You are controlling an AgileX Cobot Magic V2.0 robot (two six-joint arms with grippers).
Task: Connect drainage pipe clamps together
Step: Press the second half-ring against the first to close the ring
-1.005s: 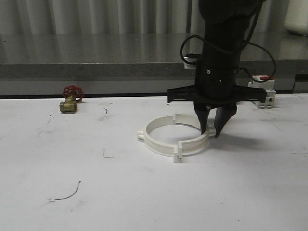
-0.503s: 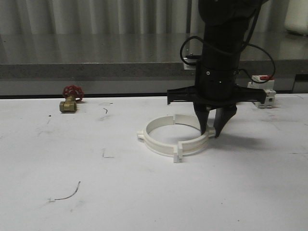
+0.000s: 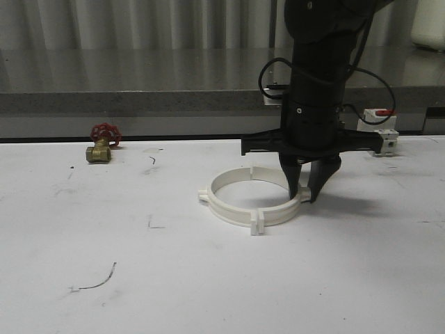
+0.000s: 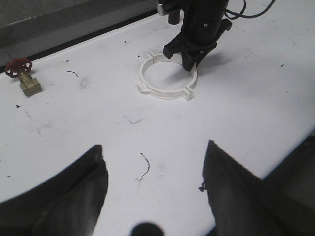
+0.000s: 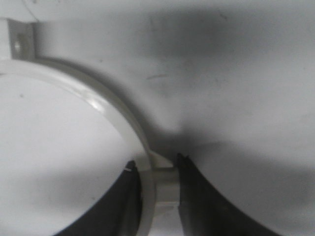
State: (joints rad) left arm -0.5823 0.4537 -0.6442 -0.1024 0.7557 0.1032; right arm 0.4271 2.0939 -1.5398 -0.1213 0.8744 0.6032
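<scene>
The two white drainage pipe clamps lie on the white table as one ring, their tabs meeting at the front and at the back. The right half curves behind the arm. My right gripper points straight down at the ring's right side, shut on the clamp wall and its tab. In the right wrist view the dark fingers press the clamp from inside and outside. The left wrist view has the ring far off, and my left gripper hangs open over bare table.
A brass valve with a red handwheel sits at the table's back left. A white circuit breaker with a red top stands at the back right, behind the right arm. A grey ledge runs along the back.
The right arm has shifted slightly, still holding the ring's right side. The ring has nudged a little to the left and its front tabs sit closer together. The valve has not moved.
</scene>
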